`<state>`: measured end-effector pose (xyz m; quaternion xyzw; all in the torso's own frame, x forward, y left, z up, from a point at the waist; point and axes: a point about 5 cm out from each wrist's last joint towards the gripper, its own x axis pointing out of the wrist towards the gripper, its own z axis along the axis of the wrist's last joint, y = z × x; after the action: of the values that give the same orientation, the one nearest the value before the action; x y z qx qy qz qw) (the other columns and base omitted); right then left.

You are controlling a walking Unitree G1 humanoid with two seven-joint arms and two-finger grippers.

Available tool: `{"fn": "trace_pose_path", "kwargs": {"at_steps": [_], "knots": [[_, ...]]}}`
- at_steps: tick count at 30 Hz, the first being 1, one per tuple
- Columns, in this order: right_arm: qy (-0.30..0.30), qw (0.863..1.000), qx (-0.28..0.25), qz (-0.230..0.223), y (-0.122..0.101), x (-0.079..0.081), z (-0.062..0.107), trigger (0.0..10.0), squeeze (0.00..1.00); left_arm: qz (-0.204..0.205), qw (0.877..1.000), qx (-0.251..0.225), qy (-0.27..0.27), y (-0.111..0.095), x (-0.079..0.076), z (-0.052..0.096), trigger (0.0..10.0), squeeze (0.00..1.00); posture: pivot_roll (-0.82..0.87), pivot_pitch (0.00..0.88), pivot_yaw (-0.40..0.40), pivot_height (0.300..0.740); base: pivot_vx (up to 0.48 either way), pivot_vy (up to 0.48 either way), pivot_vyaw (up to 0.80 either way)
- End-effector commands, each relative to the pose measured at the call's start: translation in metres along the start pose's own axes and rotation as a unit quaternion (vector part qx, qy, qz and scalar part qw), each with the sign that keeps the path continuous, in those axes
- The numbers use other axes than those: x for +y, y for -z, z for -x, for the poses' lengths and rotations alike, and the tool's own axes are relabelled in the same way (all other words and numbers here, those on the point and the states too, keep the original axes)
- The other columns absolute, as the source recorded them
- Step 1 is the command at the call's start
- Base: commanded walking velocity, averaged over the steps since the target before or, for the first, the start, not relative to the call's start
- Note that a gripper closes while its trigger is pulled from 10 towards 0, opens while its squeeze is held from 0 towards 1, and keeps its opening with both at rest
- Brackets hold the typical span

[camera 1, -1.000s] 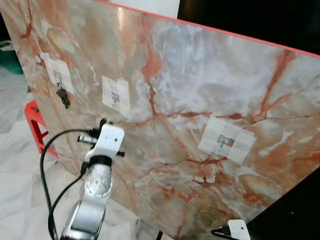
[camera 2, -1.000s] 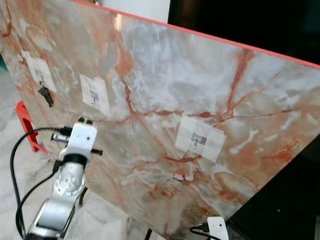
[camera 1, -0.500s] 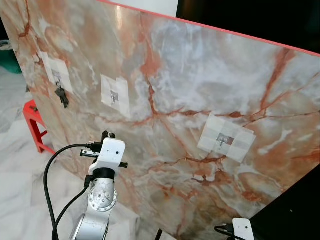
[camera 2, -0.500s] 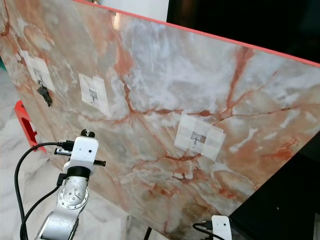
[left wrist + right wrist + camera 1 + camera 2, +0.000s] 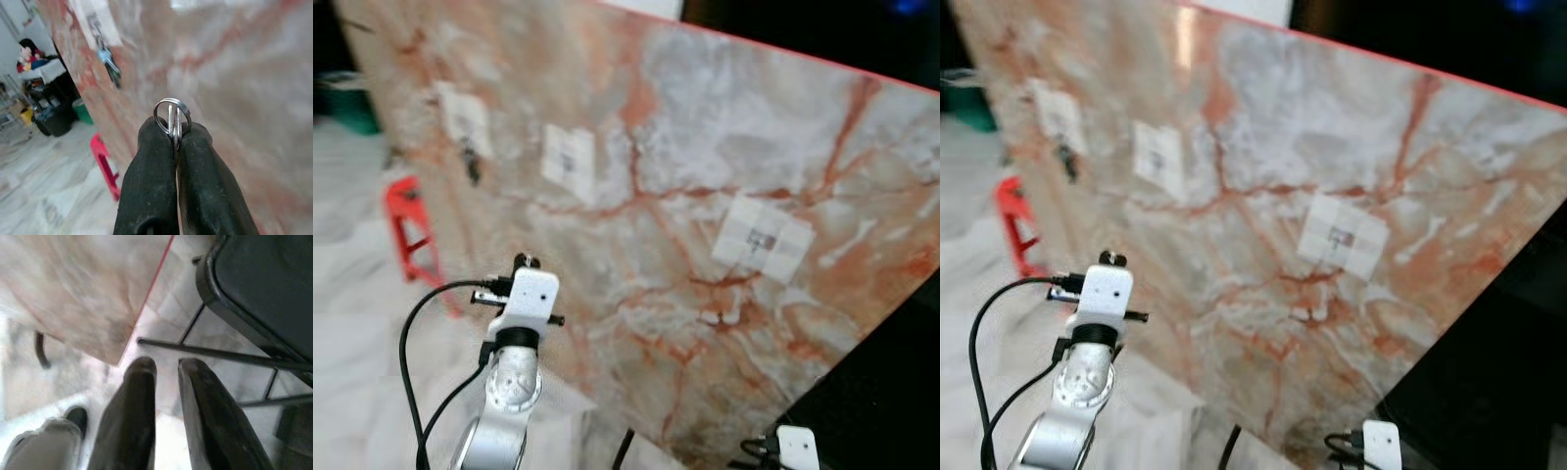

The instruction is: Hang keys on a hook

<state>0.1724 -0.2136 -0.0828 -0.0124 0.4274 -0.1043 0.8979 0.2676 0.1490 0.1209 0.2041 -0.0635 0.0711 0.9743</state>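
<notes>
1. Key ring (image 5: 170,119): a silver split ring, clamped between the tips of the left gripper (image 5: 174,142); its loop stands clear above the black fingers (image 5: 149,186), whose jaws are pressed together on it.
2. Left arm (image 5: 506,397): silver, raised before the marble-patterned board (image 5: 705,137), with a black cable (image 5: 416,343) looping from its white wrist housing (image 5: 530,294).
3. Board: a large slab veined in orange, grey and white, edged in red along the top, tilted across the head views, which are blurred.
4. Hook patches: three pale squares fixed to the board. The left patch (image 5: 465,119) carries a dark bunch of keys (image 5: 471,166) hanging below it; the middle patch (image 5: 570,157) and the right patch (image 5: 764,238) each bear a small metal hook.
5. Red stool (image 5: 411,230): stands on the pale marble floor (image 5: 352,323) beside the board's left edge.
6. Right gripper (image 5: 165,369): hangs low over the floor near a black metal frame (image 5: 220,355); its jaws stand narrowly apart, holding nothing.
</notes>
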Motion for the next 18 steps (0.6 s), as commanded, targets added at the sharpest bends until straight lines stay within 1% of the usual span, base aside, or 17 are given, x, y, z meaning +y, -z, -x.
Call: {"fn": "trace_pose_path", "kwargs": {"at_steps": [1, 4, 5, 6, 7, 9, 15, 18], "knots": [[0.009, 1.0, -0.005, -0.016, 0.002, -0.003, 0.001, 10.0, 0.0, 0.006, 1.0, -0.022, 0.008, -0.011, -0.004, -0.003, 10.0, 0.0, 0.08, 0.0, -0.132, 0.74, 0.0, 0.0, 0.0], [0.013, 1.0, -0.011, -0.021, 0.002, -0.003, 0.001, 10.0, 0.0, 0.007, 1.0, -0.023, 0.01, -0.011, -0.005, -0.003, 10.0, 0.0, 0.08, 0.0, -0.129, 0.74, 0.0, 0.0, 0.0], [0.02, 0.997, -0.064, -0.028, -0.035, -0.019, -0.005, 10.0, 0.0, 0.007, 1.0, -0.022, 0.012, -0.011, -0.005, -0.003, 10.0, 0.0, 0.07, 0.0, -0.127, 0.74, 0.0, 0.0, 0.0], [0.022, 0.996, -0.079, -0.03, -0.046, -0.023, -0.007, 10.0, 0.0, 0.007, 1.0, -0.022, 0.012, -0.01, -0.006, -0.003, 10.0, 0.0, 0.07, 0.0, -0.127, 0.74, 0.0, 0.0, 0.0], [0.026, 0.994, -0.105, -0.03, -0.065, -0.03, -0.008, 10.0, 0.0, 0.007, 1.0, -0.021, 0.014, -0.01, -0.006, -0.003, 10.0, 0.0, 0.07, 0.0, -0.125, 0.74, 0.0, 0.0, 0.0], [0.037, 0.988, -0.145, -0.027, -0.092, -0.041, -0.008, 10.0, 0.0, 0.009, 1.0, -0.02, 0.019, -0.009, -0.008, -0.003, 10.0, 0.0, 0.07, 0.0, -0.123, 0.74, 0.0, 0.0, 0.0], [0.042, 0.984, -0.166, -0.039, -0.103, -0.046, -0.007, 10.0, 0.0, 0.01, 0.999, -0.02, 0.025, -0.009, -0.011, -0.002, 10.0, 0.0, 0.06, 0.0, -0.121, 0.74, 0.0, 0.0, 0.0], [0.047, 0.981, -0.181, -0.042, -0.11, -0.053, -0.005, 10.0, 0.0, 0.012, 0.999, -0.022, 0.031, -0.01, -0.012, -0.001, 10.0, 0.0, 0.06, 0.0, -0.118, 0.74, 0.0, 0.0, 0.0]]}}
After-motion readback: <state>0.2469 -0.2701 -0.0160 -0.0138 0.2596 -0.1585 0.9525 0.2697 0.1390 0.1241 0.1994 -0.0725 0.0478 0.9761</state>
